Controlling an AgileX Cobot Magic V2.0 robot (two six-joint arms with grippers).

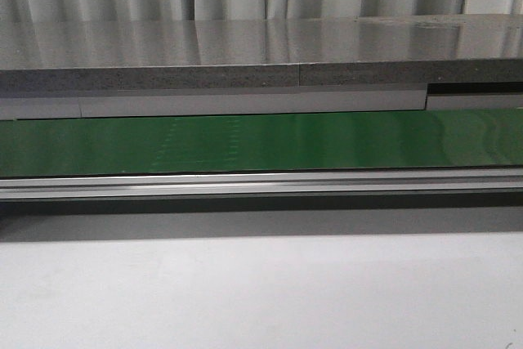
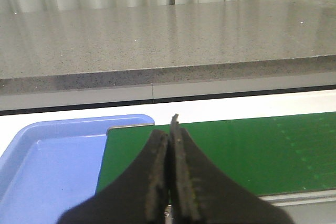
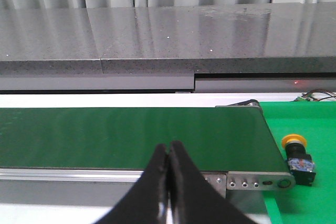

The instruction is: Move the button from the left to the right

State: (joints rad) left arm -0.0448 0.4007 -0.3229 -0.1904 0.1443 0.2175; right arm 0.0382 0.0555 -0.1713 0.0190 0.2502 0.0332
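The button (image 3: pixel 297 157), a yellow-orange cap on a black body with blue and red marks, lies on its side on a bright green surface just past the end of the green conveyor belt (image 3: pixel 131 135) in the right wrist view. My right gripper (image 3: pixel 169 148) is shut and empty, over the belt's near rail, well apart from the button. My left gripper (image 2: pixel 169 129) is shut with nothing in it, above the other end of the belt (image 2: pixel 231 150). Neither gripper nor the button shows in the front view, only the belt (image 1: pixel 261 143).
A blue tray (image 2: pixel 47 166) sits beside the belt's end under my left gripper. An aluminium rail (image 1: pixel 261 185) runs along the belt's near side. A grey stone-like counter (image 1: pixel 261 55) rises behind the belt, with pale curtains beyond.
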